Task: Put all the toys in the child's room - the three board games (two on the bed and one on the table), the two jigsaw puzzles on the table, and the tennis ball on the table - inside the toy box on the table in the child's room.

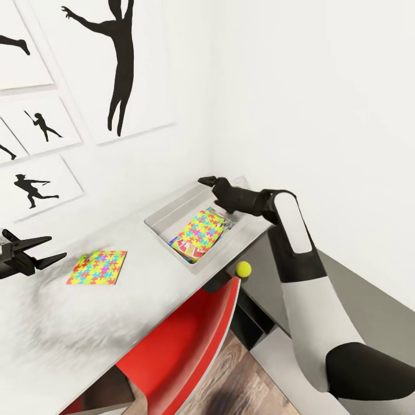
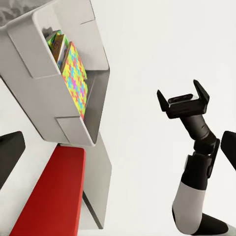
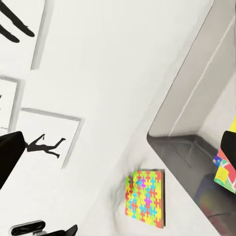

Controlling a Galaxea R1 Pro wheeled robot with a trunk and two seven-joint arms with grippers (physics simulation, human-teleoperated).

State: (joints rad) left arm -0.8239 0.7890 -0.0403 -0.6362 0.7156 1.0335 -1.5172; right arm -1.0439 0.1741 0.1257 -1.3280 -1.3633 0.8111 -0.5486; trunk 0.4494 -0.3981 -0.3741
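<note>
The grey toy box (image 1: 167,216) stands on the table against the right wall. Inside it a jigsaw puzzle (image 1: 202,229) leans on colourful board games (image 1: 185,248); the left wrist view shows the same puzzle (image 2: 74,78) and games (image 2: 56,44). A second jigsaw puzzle (image 1: 98,267) lies flat on the table left of the box. The tennis ball (image 1: 243,268) is on the grey surface beyond the table's front edge. My right gripper (image 1: 203,181) hovers open and empty over the box's far end. My left gripper (image 1: 55,248) is open, left of the loose puzzle.
A red chair (image 1: 184,340) is tucked under the table's front edge. Framed silhouette pictures (image 1: 115,63) hang on the wall behind the table (image 1: 69,323). Wooden floor (image 1: 242,380) shows below, beside my right arm.
</note>
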